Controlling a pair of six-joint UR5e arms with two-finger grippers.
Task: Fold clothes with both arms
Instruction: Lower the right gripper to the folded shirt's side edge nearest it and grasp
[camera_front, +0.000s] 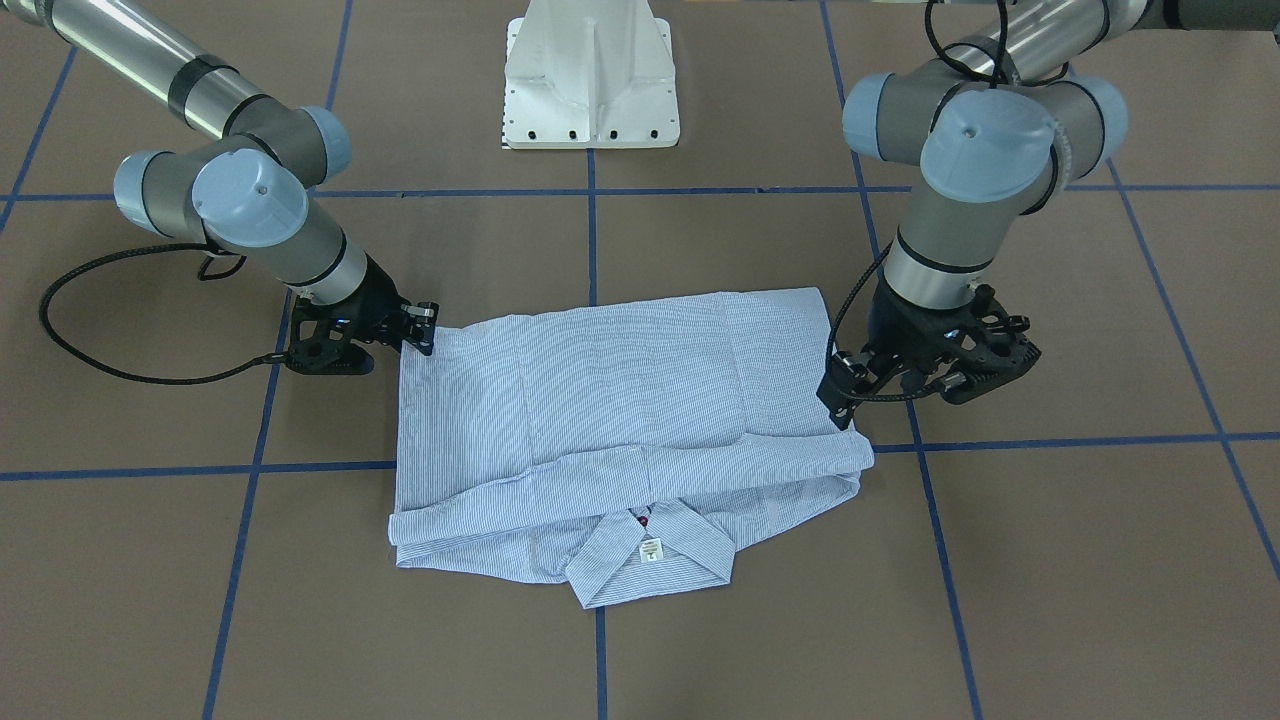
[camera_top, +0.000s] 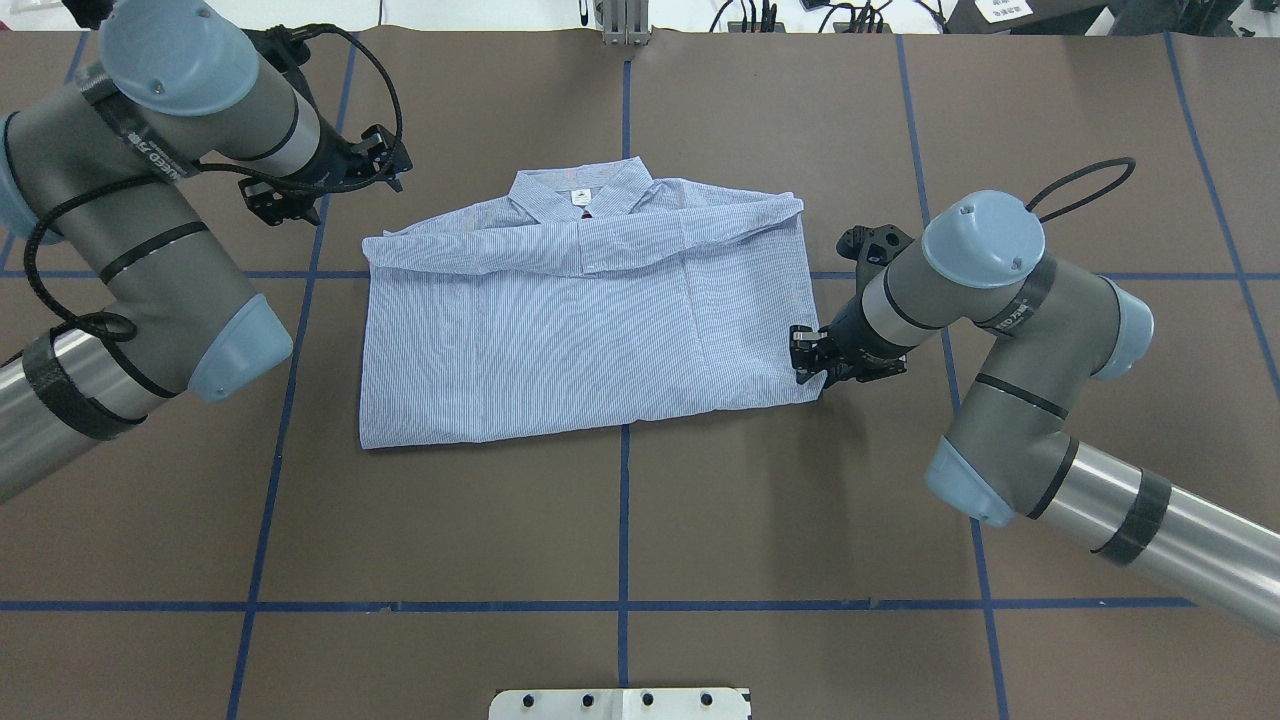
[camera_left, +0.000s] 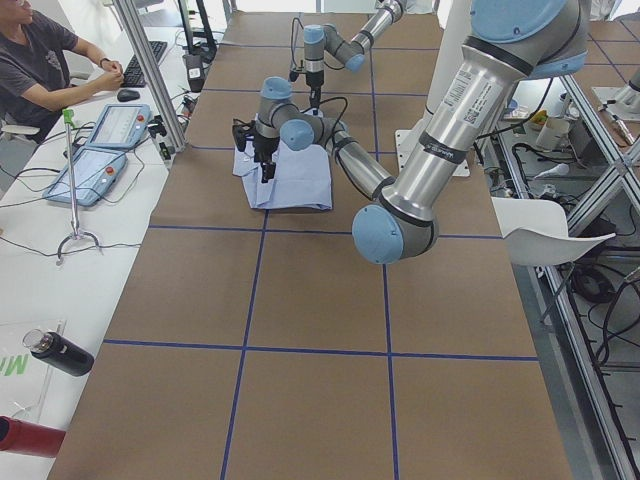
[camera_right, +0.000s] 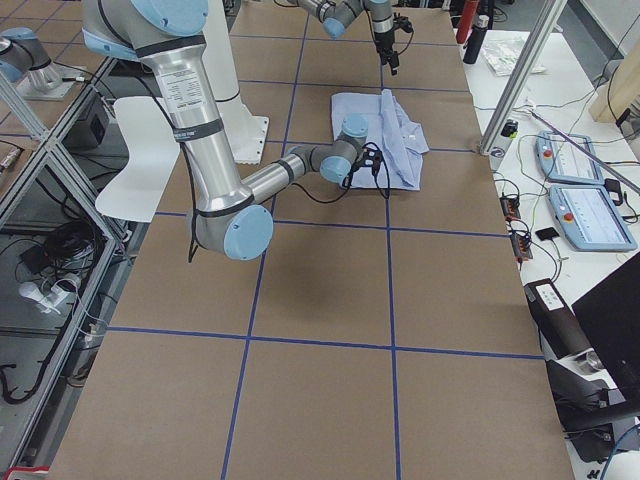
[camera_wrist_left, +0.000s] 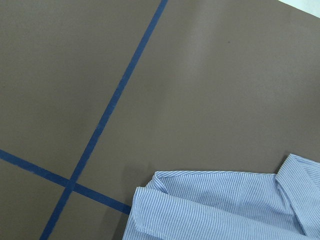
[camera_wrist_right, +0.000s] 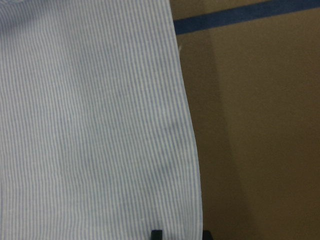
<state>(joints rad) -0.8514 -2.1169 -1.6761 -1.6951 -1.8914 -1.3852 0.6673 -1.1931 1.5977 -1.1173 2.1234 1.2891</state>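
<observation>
At shirt (camera_top: 590, 330) hem corner, right tool (camera_top: 808, 358) released; left tool (camera_top: 390, 160) near shoulder, state unclear.

Folded shirt (camera_left: 298, 182) lies toward table's (camera_left: 300, 310) far end; left gripper (camera_left: 267, 170) hangs by its side; right arm (camera_left: 322, 45) beyond; person (camera_left: 42, 58) sits at desk (camera_left: 30, 255).

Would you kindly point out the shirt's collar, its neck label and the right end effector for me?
collar (camera_front: 695, 555): front-facing view, on the collar's wing beside the label.
neck label (camera_front: 651, 549): front-facing view, the label's middle.
right end effector (camera_top: 803, 356): overhead view, midway between its fingertips.
</observation>
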